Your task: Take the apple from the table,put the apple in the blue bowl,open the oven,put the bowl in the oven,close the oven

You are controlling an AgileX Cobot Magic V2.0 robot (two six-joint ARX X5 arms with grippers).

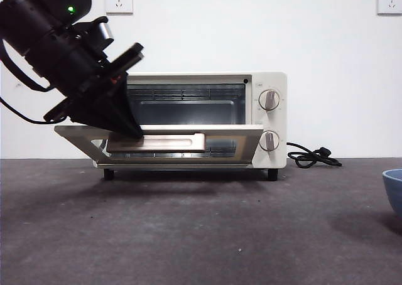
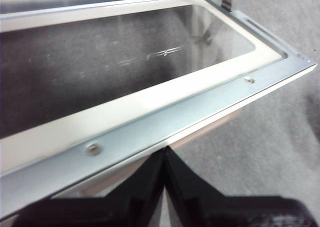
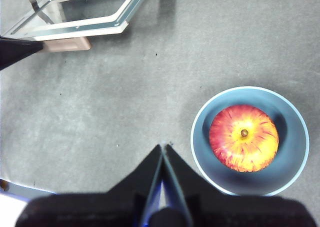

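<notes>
**Oven door partway down, apple resting in the bowl**

Front view: the oven stands on the table against the white wall, its door tilted partly open with the beige handle on its front. The left gripper comes in from the upper left, large and dark, its tip at the left end of that handle. The oven's black cord lies coiled to the right, and only the rim of the blue bowl shows at the right edge.

Left wrist view: the left gripper's jaws meet at a point, pressed together just under the metal edge of the door, against the handle.

Right wrist view: the right gripper hovers above bare table, jaws closed on nothing. Just beside it sits the blue bowl with the apple inside, stem up. The open door and the left gripper's dark tip at the handle show farther off.
</notes>
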